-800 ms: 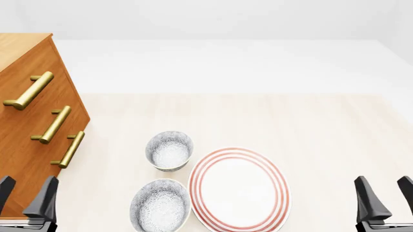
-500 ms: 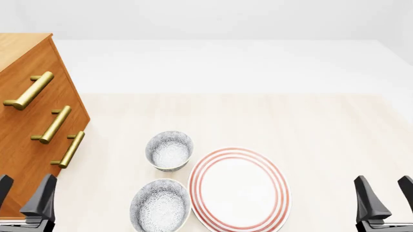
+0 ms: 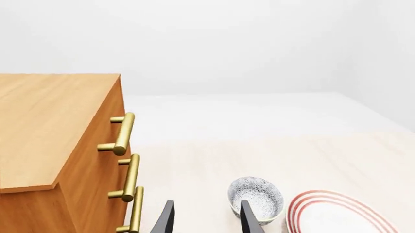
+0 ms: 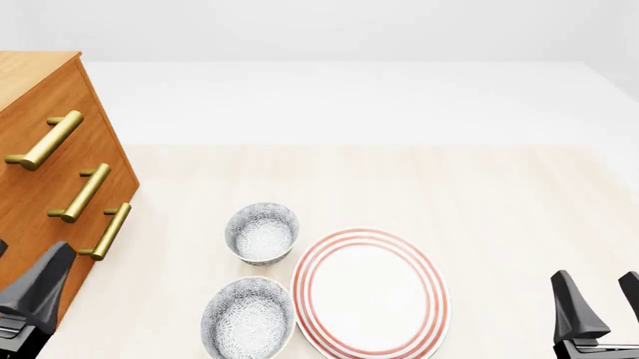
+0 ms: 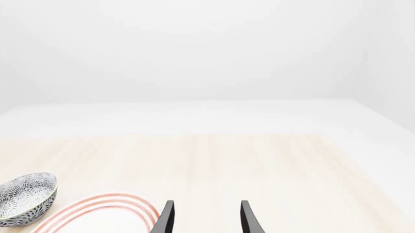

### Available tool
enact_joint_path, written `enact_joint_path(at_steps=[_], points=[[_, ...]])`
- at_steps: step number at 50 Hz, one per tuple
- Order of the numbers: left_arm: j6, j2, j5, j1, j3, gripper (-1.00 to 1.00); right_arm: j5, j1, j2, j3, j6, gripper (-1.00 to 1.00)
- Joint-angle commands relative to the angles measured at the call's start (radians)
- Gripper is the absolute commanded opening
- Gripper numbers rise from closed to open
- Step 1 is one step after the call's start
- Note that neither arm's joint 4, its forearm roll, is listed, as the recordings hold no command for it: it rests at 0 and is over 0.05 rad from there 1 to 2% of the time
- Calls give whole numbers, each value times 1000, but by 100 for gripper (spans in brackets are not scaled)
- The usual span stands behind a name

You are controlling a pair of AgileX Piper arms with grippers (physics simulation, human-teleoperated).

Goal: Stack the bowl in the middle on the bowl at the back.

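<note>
- So the bowl in the middle (image 4: 248,319) sits near the front edge of the table (image 4: 499,202), a bit left of center. It's upright and just beside the left rim of the red-ringed plate (image 4: 370,293); can't tell if they actually touch.
- The bowl at the back (image 4: 263,232) is straight behind it, barely offset to the right, with a small gap between the two. The carry looks like a short hop away from the robot.
- Main thing for the next move: both bowls lie on the left arm's side. The left gripper (image 4: 25,303) is low at the left edge of the front view, next to the wooden drawer cabinet (image 4: 45,179), and the near bowl lies to its right.
- In the left wrist view the left fingers (image 3: 248,219) are spread apart with nothing between them, and only the back bowl shows beyond them.
- The right gripper (image 4: 597,318) is parked far right, well apart from both bowls with the plate in between. Also spread wide, holding nothing.
- Round bowl, so no long axis to fuss over. I'd guess a rim pinch from the left arm is the natural play.
</note>
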Motion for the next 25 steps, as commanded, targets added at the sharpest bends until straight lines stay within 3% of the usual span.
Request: enact_joint_path(at_steps=[1, 10, 17, 21, 24, 25], points=[[0, 128, 174, -105, -203, 100, 2, 1, -4, -3, 5, 100], [-22, 264, 294, -165, -323, 100, 0, 4, -5, -4, 0, 100], [-118, 357, 375, -209, -412, 100, -2, 5, -5, -4, -3, 100], [-159, 392, 400, -220, -413, 100, -3, 4, -5, -3, -2, 100], [-247, 410, 422, -242, -402, 100, -4, 3, -5, -3, -2, 100], [-247, 410, 422, -242, -402, 100, -4, 3, -5, -3, -2, 100]])
